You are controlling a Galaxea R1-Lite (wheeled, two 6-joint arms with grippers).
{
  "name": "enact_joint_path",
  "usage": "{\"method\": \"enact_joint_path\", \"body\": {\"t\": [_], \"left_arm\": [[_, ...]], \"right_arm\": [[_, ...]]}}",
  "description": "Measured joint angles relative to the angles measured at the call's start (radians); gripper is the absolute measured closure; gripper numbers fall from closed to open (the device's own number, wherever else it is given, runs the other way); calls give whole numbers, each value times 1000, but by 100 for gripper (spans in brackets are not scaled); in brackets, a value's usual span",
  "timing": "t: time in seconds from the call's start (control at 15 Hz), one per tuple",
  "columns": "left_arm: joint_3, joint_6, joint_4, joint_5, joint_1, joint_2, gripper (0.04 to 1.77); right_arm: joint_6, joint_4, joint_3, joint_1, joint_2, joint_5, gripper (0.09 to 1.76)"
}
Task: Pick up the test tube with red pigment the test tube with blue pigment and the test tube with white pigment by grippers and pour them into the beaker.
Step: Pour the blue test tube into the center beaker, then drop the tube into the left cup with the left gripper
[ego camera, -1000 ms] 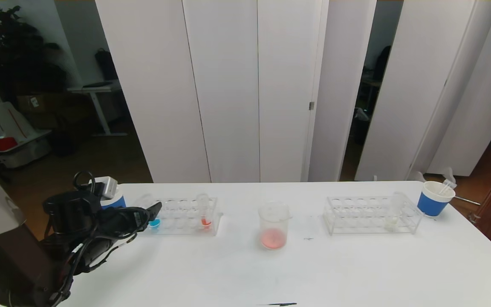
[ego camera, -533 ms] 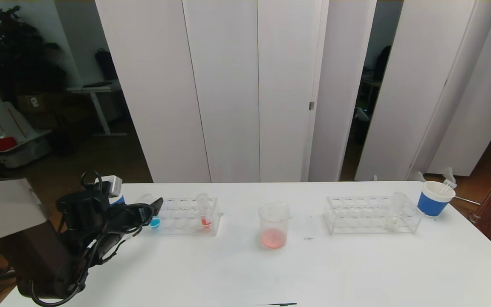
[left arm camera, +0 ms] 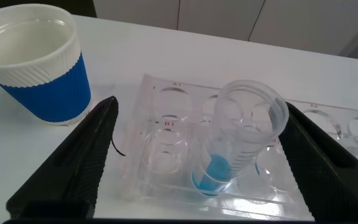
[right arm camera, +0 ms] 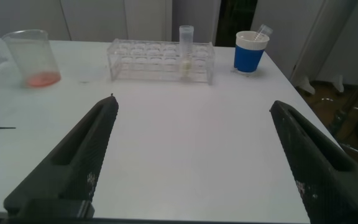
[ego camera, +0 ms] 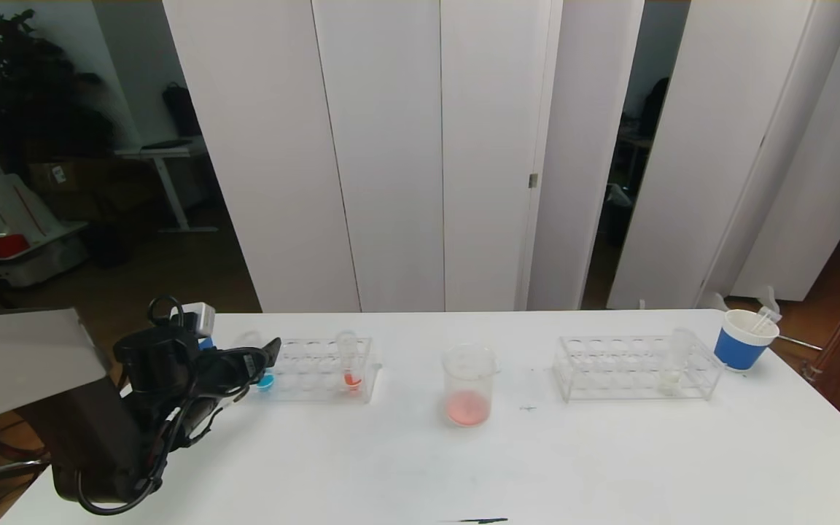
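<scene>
A lab-style demo bench set up inside an office or robotics workspace is shown. Chemistry glassware is laid out on a white table: two clear tube racks, a beaker with reddish residue, paper cups. The bench is screened off by white folding partitions (makeshift, not fixed walls). Behind them, a desk, a potted plant and stored equipment are seen on a dark floor.
</scene>
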Motion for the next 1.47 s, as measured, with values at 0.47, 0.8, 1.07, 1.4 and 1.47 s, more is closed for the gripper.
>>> {"method": "enact_joint_path", "body": {"t": [0.47, 0.8, 1.07, 1.4, 1.47], "left_arm": [[-24, 0, 1, 10, -10, 18, 122], [-24, 1, 5, 16, -11, 17, 122], [-27, 4, 8, 16, -13, 16, 122], [-27, 10, 7, 24, -31, 2, 122], [-27, 11, 9, 23, -34, -4, 122]], "right_arm": [[0, 0, 0, 0, 0, 1, 10], [0, 0, 0, 0, 0, 0, 10], [0, 0, 0, 0, 0, 0, 10], [0, 0, 0, 0, 0, 0, 10], [0, 0, 0, 0, 0, 0, 10]]}}
